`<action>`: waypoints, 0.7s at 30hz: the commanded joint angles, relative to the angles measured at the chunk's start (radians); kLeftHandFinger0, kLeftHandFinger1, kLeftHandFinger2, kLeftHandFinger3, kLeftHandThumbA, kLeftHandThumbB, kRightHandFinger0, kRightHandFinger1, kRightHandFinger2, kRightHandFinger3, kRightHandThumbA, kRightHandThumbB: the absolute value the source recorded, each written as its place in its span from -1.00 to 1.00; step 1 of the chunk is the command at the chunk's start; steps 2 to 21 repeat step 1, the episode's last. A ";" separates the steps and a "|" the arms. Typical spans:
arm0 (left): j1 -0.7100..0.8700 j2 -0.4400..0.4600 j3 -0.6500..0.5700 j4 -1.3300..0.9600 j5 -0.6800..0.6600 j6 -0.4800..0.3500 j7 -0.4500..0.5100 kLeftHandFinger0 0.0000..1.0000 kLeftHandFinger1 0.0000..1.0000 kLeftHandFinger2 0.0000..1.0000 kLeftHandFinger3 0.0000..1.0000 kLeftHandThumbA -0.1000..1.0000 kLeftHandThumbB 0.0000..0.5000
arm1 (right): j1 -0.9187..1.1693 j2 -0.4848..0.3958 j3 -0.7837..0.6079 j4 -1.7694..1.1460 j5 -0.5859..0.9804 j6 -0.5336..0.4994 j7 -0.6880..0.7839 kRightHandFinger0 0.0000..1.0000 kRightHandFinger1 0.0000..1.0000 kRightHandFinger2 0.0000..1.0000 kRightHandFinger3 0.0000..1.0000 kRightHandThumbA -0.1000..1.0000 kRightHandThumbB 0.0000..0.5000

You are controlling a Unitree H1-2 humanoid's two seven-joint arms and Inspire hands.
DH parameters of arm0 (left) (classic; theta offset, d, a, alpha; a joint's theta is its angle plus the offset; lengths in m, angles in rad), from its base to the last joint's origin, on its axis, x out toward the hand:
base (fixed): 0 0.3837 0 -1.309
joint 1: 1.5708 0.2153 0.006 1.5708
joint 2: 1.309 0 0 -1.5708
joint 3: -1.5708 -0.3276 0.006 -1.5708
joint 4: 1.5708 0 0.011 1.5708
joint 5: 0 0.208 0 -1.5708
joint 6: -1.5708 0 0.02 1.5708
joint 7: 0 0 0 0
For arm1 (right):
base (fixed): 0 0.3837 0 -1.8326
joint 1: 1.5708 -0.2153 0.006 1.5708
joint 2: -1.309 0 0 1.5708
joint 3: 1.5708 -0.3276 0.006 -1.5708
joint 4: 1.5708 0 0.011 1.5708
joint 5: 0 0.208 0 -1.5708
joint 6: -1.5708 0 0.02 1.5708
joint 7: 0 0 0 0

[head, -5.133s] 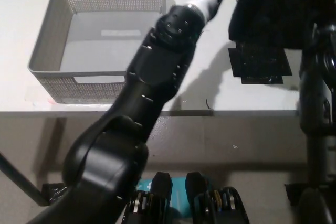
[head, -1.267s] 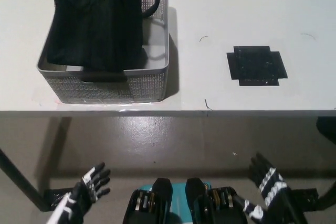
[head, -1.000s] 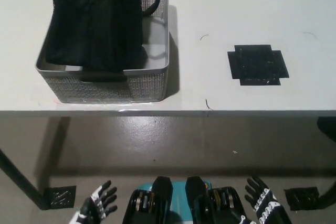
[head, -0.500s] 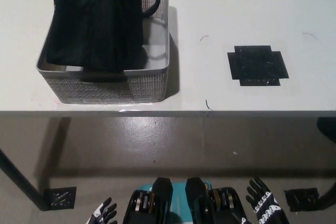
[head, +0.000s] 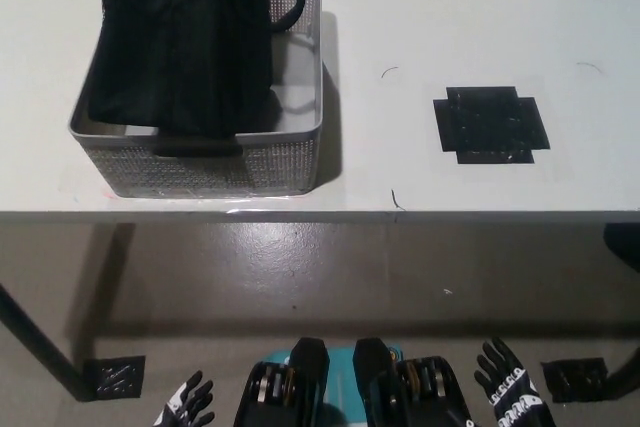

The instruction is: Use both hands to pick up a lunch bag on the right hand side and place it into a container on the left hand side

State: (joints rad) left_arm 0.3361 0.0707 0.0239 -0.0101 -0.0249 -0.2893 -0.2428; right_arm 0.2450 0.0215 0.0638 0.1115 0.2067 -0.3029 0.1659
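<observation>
At the bottom edge, below the table: left hand (head: pixel 188 403), dark with white markings in this view, fingers spread, holding nothing; about as low now as a second ago, only its upper part showing. Right hand (head: pixel 507 384), black with white markings, fingers likewise apart and empty, also dropped toward the frame's edge. Both hang well clear of the tabletop.

Change noted: five seconds back the black arm reached across the table toward the bag; both hands have since withdrawn under the table edge. Judged meaning: release is done and the arms are returning to rest, so the task looks complete.

Middle ground: white rectangular table (head: pixel 400 162), front edge running across the view. Black cross-shaped tape patch (head: pixel 490 124) on its right side, bare, likely the bag's pick-up spot.

Far left: grey perforated plastic container (head: pixel 230 167), standing on the table. Inside it, black soft fabric lunch bag (head: pixel 180 42), upright, rising above the rim, loop handle arching over the right wall. Bag is well apart from both hands, up and to the left.
</observation>
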 commanded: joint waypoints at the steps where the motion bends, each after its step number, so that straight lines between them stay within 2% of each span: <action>1: 0.016 0.010 0.007 -0.002 -0.009 -0.067 0.027 1.00 1.00 1.00 1.00 1.00 -0.49 | 0.000 0.002 -0.006 -0.008 0.010 -0.065 0.016 1.00 1.00 1.00 1.00 1.00 -0.11; 21: 0.016 0.010 0.007 -0.002 -0.009 -0.067 0.027 1.00 1.00 1.00 1.00 1.00 -0.49 | 0.000 0.002 -0.006 -0.008 0.010 -0.065 0.016 1.00 1.00 1.00 1.00 1.00 -0.11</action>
